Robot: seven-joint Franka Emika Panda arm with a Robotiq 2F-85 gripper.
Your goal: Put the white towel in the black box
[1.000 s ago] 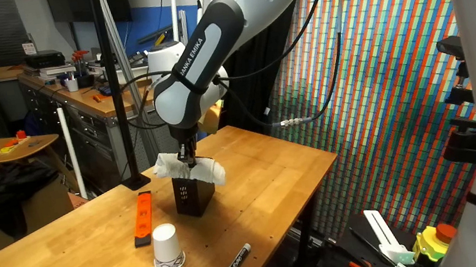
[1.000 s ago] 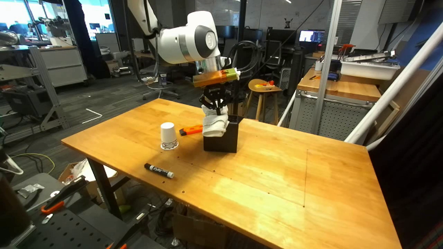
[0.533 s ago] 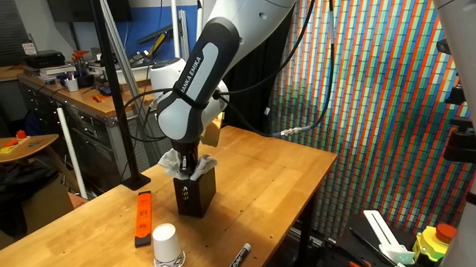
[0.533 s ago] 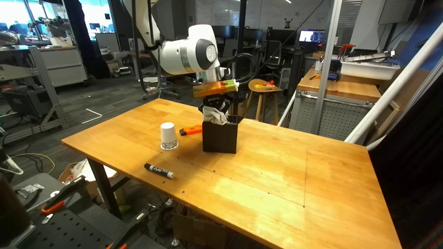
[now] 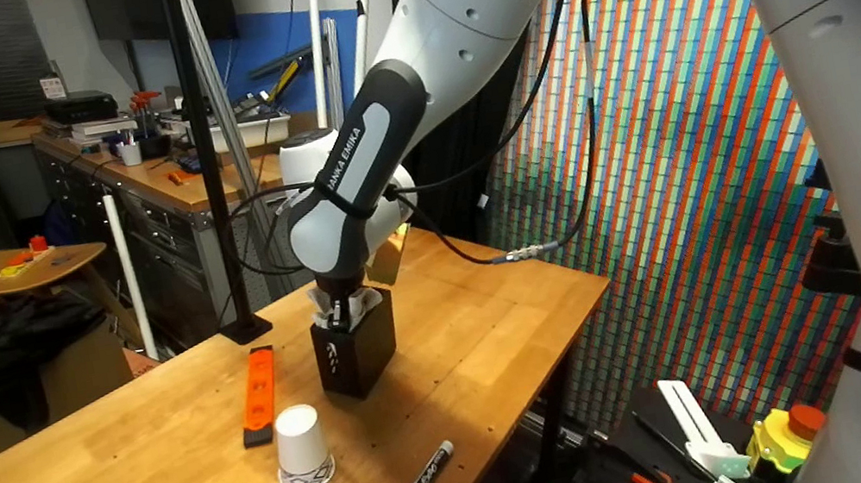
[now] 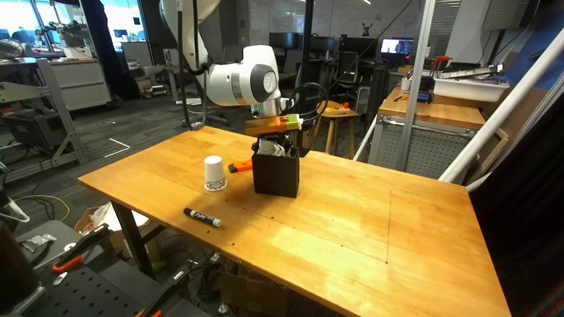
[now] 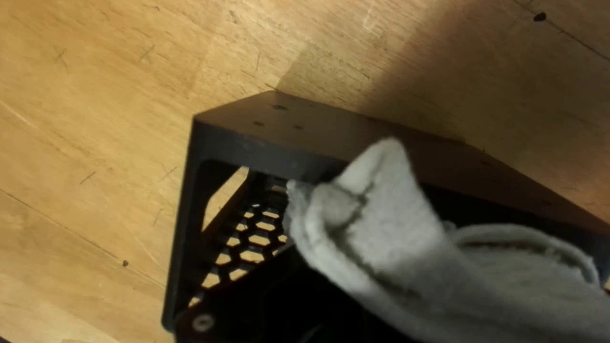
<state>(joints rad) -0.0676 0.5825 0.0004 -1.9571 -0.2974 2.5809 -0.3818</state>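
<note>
One white towel (image 6: 270,148) partly inside the black box (image 5: 359,350), gripper (image 5: 339,316) at the mouth

Towel: bunched in the open top of the box, pale folds standing above the rim in both exterior views. In the wrist view the cloth rises to a blunt corner beside one long wall, with a second, rounded fold to the right of it. How deep the rest reaches cannot be read.

Gripper: directed downward into the box mouth, set in among the folds. The jaws are shut, but whether they are clamped on the cloth cannot be told; towel and box walls conceal them.

Box: standing on the wooden table (image 6: 396,229), open side up. The wrist view shows honeycomb openings in it, with table wood visible through them.

Other items on the table: a white cup (image 6: 214,172) with a patterned rim, upside down, near the box; an orange bar (image 5: 259,395) with a black end, lying flat near the cup; a black marker (image 6: 202,217) with a white end, lying near the table edge, apart from cup and box.
</note>
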